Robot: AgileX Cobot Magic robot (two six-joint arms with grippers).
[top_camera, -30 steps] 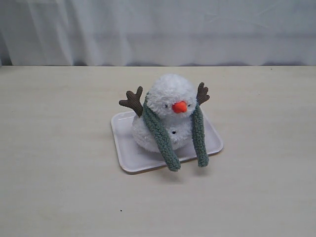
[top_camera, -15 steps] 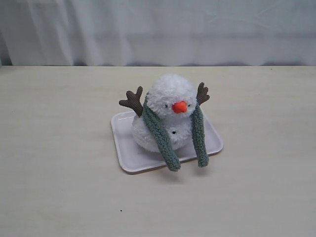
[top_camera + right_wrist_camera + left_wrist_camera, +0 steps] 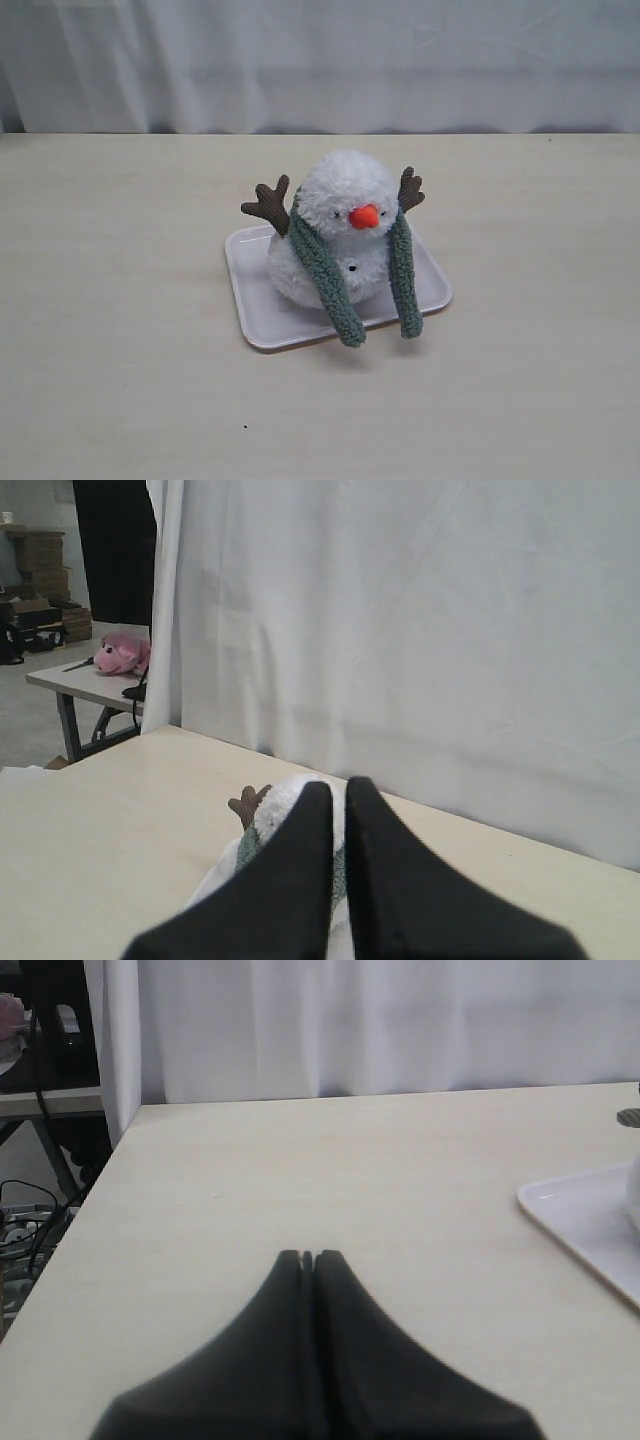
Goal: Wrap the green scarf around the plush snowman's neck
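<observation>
Plush snowman [image 3: 345,190] seated on a pale tray [image 3: 248,270] near the middle of the worktop [image 3: 120,300], well apart from every edge. The toy was two stacked balls of fluffy white pile with an orange carrot nose [image 3: 364,216], small dark eyes, a black button and brown twig arms [image 3: 268,203] raised on either side.

The green scarf [image 3: 325,268], a fuzzy ribbed sage-green strip, passed behind the snowman's neck [image 3: 348,240]. Its two ends hung down the front, uncrossed, their rounded tips lying over the tray's near edge.

Both things looked light, soft and limp. The scarf would likely sag and drag on the pile rather than slide, and the toy would probably tip or shift on the smooth tray if pulled. The best hold appeared to be one hanging end, just above its tip, clear of the body.

Left claw [image 3: 307,1257] was closed and empty, well away from the tray. Right claw [image 3: 339,786] was likewise closed on nothing, pointing towards the snowman.
</observation>
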